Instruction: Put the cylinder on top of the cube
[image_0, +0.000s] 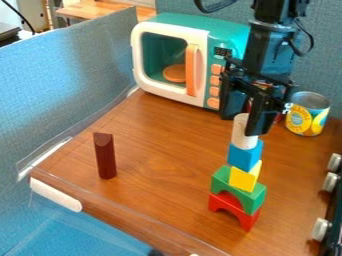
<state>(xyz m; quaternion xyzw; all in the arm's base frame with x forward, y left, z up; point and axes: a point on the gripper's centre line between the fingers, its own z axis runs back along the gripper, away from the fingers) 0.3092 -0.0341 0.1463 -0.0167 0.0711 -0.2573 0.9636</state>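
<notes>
The black gripper (246, 123) hangs at the right of centre, shut on the upper part of a pale cylinder (243, 136). One finger lies behind the cylinder's top and the other in front, hiding part of its right side. The cylinder stands upright, its lower end at the top face of a blue cube (244, 156); whether it bears its full weight there I cannot tell. Below the blue cube is a tilted-looking yellow block (244, 178), on a green arch (238, 191) over a red arch (234, 207).
A dark red upright block (105, 156) stands at the left on the wooden table (160, 165). A toy microwave (172, 62) is at the back, a can (308, 114) sits right of the gripper, and a knobbed stove edge (322, 228) lines the right.
</notes>
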